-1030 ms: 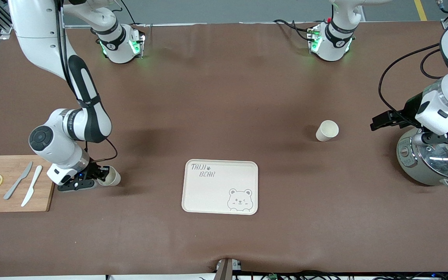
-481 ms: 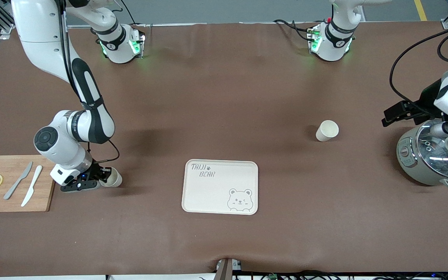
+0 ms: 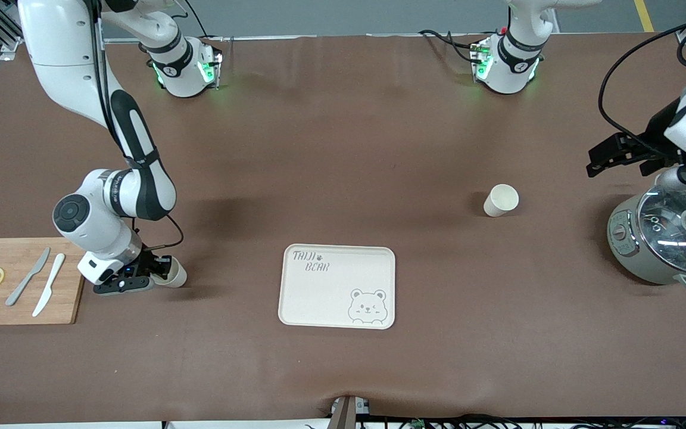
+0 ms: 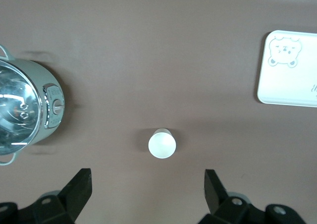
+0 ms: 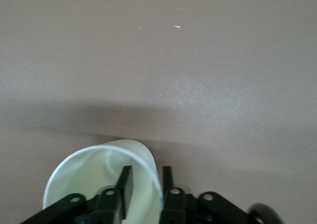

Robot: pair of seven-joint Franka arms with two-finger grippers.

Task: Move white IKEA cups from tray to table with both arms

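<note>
Beside the chopping board (image 3: 20, 280), right tool (image 3: 161, 272) opening around one white cup's (image 3: 174, 275) rim, fingers (image 5: 125, 185) straddling the wall, left tool (image 4: 147, 190) spread wide, empty, above the second cup (image 3: 501, 200) by the pot (image 3: 664, 241), bear tray (image 3: 337, 286) between

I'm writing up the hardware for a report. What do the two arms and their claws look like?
Both arms are glossy white with rounded segments and black bands at the joints. Their bases glow green along the table's edge, with black cables running to them and looping beside the left arm. The right claw and left claw are black, each with two flat fingers on a black bracket with round holes.
</note>
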